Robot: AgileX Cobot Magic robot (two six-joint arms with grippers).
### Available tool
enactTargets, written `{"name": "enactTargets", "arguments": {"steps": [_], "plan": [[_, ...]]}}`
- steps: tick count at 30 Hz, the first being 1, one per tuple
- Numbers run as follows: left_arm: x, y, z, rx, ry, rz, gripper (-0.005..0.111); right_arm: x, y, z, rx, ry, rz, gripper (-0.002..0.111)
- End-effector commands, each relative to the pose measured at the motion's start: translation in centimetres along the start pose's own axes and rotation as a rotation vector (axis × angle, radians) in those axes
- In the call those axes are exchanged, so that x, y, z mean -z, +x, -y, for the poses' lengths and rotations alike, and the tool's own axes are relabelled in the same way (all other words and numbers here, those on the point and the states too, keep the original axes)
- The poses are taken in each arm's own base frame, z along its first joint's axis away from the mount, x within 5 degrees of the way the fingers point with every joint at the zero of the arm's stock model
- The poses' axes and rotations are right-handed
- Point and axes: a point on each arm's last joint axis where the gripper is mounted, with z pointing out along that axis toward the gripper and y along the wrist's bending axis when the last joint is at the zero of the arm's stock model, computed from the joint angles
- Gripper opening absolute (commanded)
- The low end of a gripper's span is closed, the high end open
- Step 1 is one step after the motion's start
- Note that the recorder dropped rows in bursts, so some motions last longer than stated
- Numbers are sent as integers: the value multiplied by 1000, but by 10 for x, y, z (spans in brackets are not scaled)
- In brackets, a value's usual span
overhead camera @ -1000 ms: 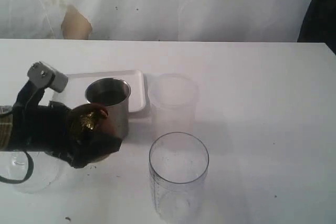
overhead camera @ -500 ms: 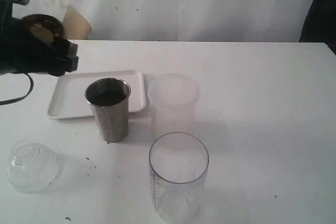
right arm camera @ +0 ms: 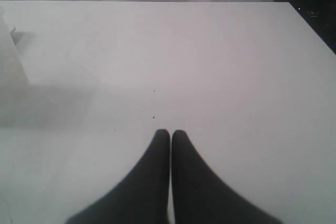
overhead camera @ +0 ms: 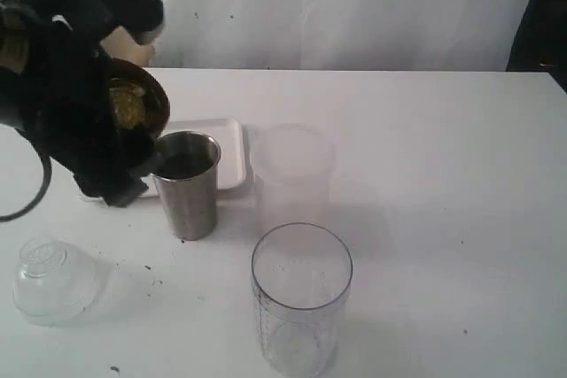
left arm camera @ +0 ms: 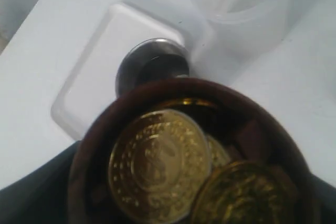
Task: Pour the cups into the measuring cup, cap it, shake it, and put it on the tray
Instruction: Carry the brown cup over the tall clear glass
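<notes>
Left gripper [overhead camera: 133,121]: jaws spread wide and clamped around the brown cup [overhead camera: 143,95]. The cup is held in the air, clear of the table [overhead camera: 443,174], in front of the tray [overhead camera: 229,143]. It is tipped on its side, mouth turned toward the steel tumbler [overhead camera: 187,192]. The left wrist view looks straight into the cup [left arm camera: 252,129]: at least 2 gold-coloured coins [left arm camera: 157,163] lie against its inner wall, and small dark brown pieces sit beside them.

Steel tumbler: upright on the table, just in front of the tray's near edge. Its rim is well below the brown cup and apart from it.

Tray: flat, toward the far left part of the table, partly hidden by the arm.

Frosted tumbler [overhead camera: 292,174]: upright, just beside the tray's right end.

Measuring cup [overhead camera: 301,303]: upright, mouth open, no lid on it. It stands at the near edge of the table, about mid-width, in front of the frosted tumbler and apart from it.

Dome lid [overhead camera: 51,279]: on the table toward the near left corner, well apart from the measuring cup.

Right gripper [right arm camera: 170,136]: fingers pressed together with nothing between them, over bare table top.
</notes>
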Motion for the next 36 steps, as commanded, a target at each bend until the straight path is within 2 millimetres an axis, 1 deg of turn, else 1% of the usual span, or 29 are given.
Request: {"name": "enactTargets", "arguments": {"steps": [1,2,3,4,7,10,14,16,21,26,31,36], "plan": [[11,-13,24,-100,-30,62,0,0,0,0,1,-4,15,1],[9,-15,34,-139,-32,40,0,0,0,0,1,-4,15,1],[5,-16,41,-164,-31,18,0,0,0,0,1,-4,15,1],[-3,-17,51,-215,-53,-36,0,0,0,0,1,-4,15,1],[-18,-20,66,-279,-110,-98,0,0,0,0,-28,-5,15,1],[-30,-24,81,-346,-172,-126,0,0,0,0,-16,-4,15,1],[-37,-29,100,-422,-194,-115,0,0,0,0,-16,-4,15,1],[-35,-32,106,-444,-199,-109,0,0,0,0,-16,-4,15,1],[-26,-39,112,-495,-240,-89,0,0,0,0,-16,-4,15,1],[-23,-40,119,-558,-245,-69,0,0,0,0,-16,-4,15,1],[-35,-39,124,-636,-304,-139,0,0,0,0,-16,-4,15,1],[-44,-39,128,-667,-338,-169,0,0,0,0,-16,-4,15,1]]}}
